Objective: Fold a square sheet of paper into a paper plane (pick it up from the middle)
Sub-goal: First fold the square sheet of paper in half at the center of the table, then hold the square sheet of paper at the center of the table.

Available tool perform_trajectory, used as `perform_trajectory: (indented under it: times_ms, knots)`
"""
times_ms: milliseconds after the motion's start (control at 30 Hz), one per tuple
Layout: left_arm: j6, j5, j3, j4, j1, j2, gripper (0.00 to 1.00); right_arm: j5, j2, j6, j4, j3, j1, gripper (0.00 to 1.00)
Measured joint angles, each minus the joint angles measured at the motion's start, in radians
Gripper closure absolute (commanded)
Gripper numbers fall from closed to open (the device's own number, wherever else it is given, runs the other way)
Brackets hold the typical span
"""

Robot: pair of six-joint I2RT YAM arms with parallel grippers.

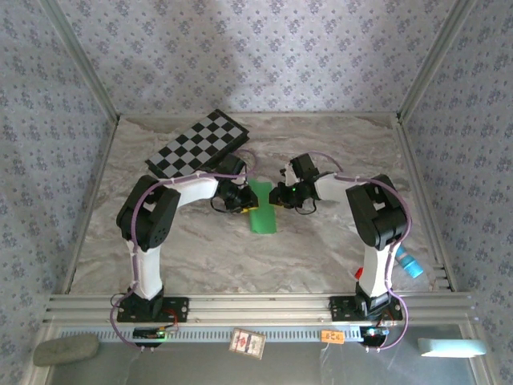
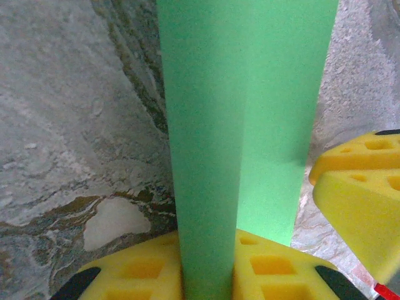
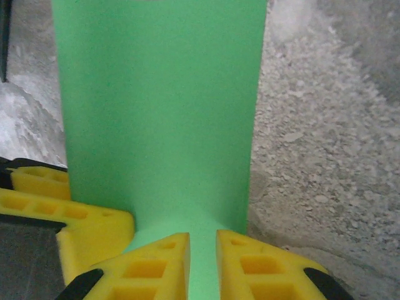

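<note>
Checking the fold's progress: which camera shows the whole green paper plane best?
Top external: the paper plane shows end to end, with both arms reaching to it. Each wrist view gives a close stretch of green running out from between its yellow fingers, far end cut off.

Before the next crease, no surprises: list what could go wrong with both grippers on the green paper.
The left gripper has the paper plane between its fingers, while the right gripper's fingers stand apart over it without pinching; a hard pull could tear it. Their yellow fingers sit very close, so they might collide or crumple the fold.
</note>
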Motion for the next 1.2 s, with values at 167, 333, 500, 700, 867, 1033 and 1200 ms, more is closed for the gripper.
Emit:
perform_trajectory:
  times_ms: [167, 333, 500, 700, 867, 1033, 1200]
  knots:
    - [-0.001, -0.01, 0.002, -0.015, 0.0, 0.0, 0.7, 0.029, 0.021, -0.006, -0.049, 0.026, 0.006, 0.81]
    - [-0.029, -0.039, 0.008, -0.033, -0.003, -0.006, 0.55, 0.089, 0.02, 0.03, -0.082, 0.044, 0.031, 0.81]
    - [-0.072, -0.112, -0.004, -0.077, -0.002, -0.041, 0.52, 0.111, 0.02, 0.115, -0.084, 0.047, 0.042, 0.81]
    - [-0.079, -0.139, -0.011, -0.092, -0.003, -0.047, 0.56, 0.095, 0.02, 0.182, -0.074, 0.047, 0.042, 0.79]
    - [-0.079, -0.15, -0.005, -0.105, -0.004, -0.041, 0.58, 0.062, 0.02, 0.205, -0.063, 0.047, 0.038, 0.75]
    - [-0.09, -0.16, 0.011, -0.126, -0.004, -0.032, 0.59, 0.048, -0.018, 0.22, -0.043, 0.026, 0.017, 0.69]
    - [-0.106, -0.172, 0.031, -0.149, -0.01, -0.018, 0.58, 0.053, -0.098, 0.226, -0.006, -0.004, -0.026, 0.69]
